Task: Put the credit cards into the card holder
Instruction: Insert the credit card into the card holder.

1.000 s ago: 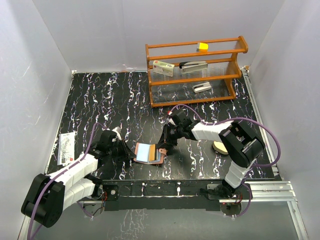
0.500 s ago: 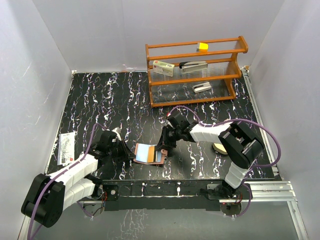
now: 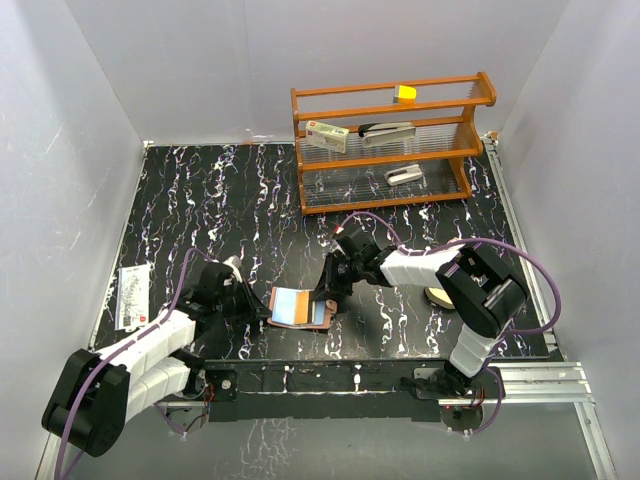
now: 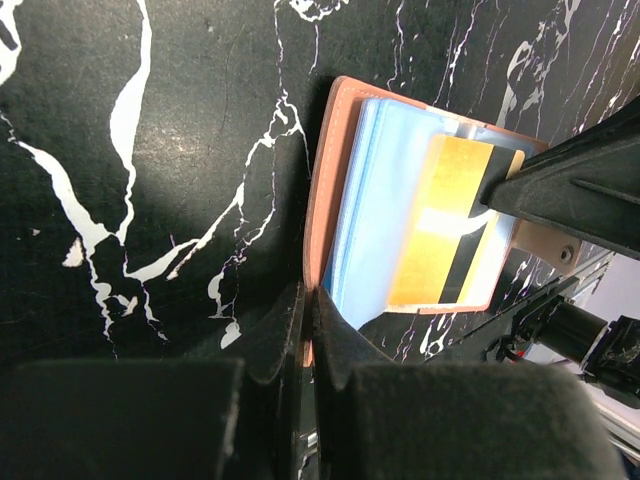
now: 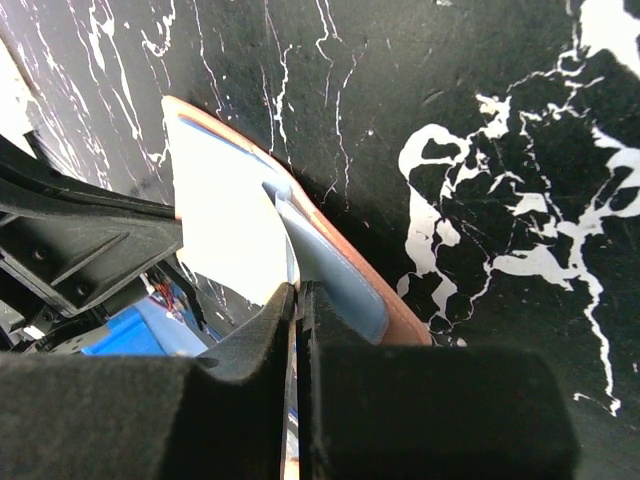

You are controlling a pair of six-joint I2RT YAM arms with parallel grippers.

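Both jaws are pinched shut. The left gripper [image 4: 305, 305] nips the edge of the card holder [image 4: 322, 180], which lies on the table [image 4: 150, 150] between them. The right gripper [image 5: 298, 295] clamps an orange card [image 4: 445, 230] over the light blue sleeves [image 4: 375, 200], its gripped end hidden.

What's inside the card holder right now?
In the open card holder lie light blue sleeves and, on top of them, an orange card with a dark stripe. The right hand covers the orange card's end; anything beneath the blue sleeves is hidden.
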